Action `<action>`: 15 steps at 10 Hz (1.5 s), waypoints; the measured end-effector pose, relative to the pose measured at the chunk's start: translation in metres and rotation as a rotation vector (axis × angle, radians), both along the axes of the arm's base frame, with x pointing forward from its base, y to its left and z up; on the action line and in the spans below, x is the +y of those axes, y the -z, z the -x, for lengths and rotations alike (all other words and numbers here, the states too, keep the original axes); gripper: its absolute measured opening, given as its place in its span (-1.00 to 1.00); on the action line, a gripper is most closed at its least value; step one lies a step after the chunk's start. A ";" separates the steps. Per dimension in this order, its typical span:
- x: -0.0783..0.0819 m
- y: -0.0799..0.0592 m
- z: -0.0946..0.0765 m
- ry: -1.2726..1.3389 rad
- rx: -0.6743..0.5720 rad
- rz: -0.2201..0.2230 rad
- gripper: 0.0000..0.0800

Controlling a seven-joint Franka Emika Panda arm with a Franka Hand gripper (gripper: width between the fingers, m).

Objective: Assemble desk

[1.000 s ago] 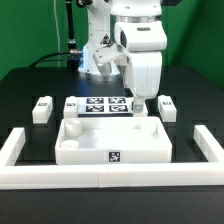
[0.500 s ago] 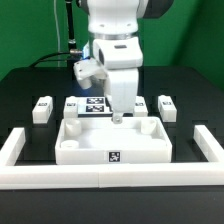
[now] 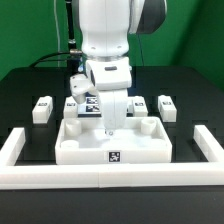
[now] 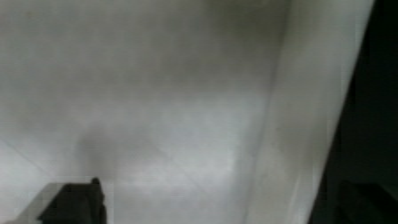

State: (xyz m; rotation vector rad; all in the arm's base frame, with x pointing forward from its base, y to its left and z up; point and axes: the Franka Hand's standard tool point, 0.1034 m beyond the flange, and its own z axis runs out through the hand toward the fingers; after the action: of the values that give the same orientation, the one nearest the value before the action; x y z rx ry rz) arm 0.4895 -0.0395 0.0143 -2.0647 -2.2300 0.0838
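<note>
The pincer (image 3: 109, 127) hangs straight down from the arm. It sits low astride the rear wall of the rimmed tabletop (image 3: 70, 148), about midway along it, one finger inside the hollow and the other behind the wall. Its jaws stand wide apart with nothing gripped between them. In the wrist view one dark fingertip (image 4: 71, 204) shows at the picture's edge, and a dark band at the opposite edge is the black desk beyond the wall, with the other fingertip faint at its bottom. Only blurred white plastic fills the space between. I cannot tell whether the inner tip touches the tabletop's floor.

The tabletop lies hollow side up on the black desk (image 3: 30, 75), with a black-and-white tag (image 3: 113, 155) on its front wall.

Just behind the tabletop lies the marker board (image 3: 88, 106), flat on the surface and largely hidden by the arm.

Four short white legs stand in a loose row along that same line, apart from the tabletop. Counting from the exterior view's left:
- The first leg (image 3: 42, 108) is well out to the side.
- The second leg (image 3: 72, 106) is just beside the marker board.
- The third leg (image 3: 140, 103) is close on the arm's other side.
- The fourth leg (image 3: 166, 105) is farther out toward the exterior view's right.

The long low U-shaped border wall (image 3: 112, 179) runs along the front of the tabletop and turns back at both ends.
</note>
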 end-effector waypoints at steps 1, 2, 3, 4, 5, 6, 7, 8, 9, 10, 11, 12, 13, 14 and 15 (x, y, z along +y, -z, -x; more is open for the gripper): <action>0.000 0.000 0.000 0.000 0.000 0.000 0.63; 0.000 0.000 0.000 0.000 0.001 0.000 0.27; 0.000 0.001 0.000 0.000 0.002 0.000 -0.08; 0.000 0.001 0.001 0.000 0.002 0.000 -0.48; 0.000 0.001 0.001 0.000 0.002 0.000 -0.48; -0.001 0.000 0.000 0.001 0.000 0.001 -0.84; -0.001 0.000 0.000 0.001 -0.002 0.001 -0.84; -0.001 0.000 -0.001 0.001 -0.002 0.001 -0.84; -0.001 0.000 -0.001 0.001 -0.002 0.001 -0.84; -0.001 0.000 -0.001 0.002 -0.002 0.001 -0.84; -0.001 0.000 -0.001 0.002 -0.002 0.001 -0.84; -0.001 0.000 -0.001 0.002 -0.002 0.001 -0.84; 0.000 0.000 -0.001 0.006 -0.002 0.001 -0.84; 0.012 0.001 -0.005 0.041 -0.005 0.000 -0.84; 0.023 0.001 -0.011 0.047 -0.012 -0.006 -0.84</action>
State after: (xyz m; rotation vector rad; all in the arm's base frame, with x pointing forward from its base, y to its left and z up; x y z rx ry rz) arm 0.5006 -0.0160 0.0133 -2.1194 -2.1842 0.0611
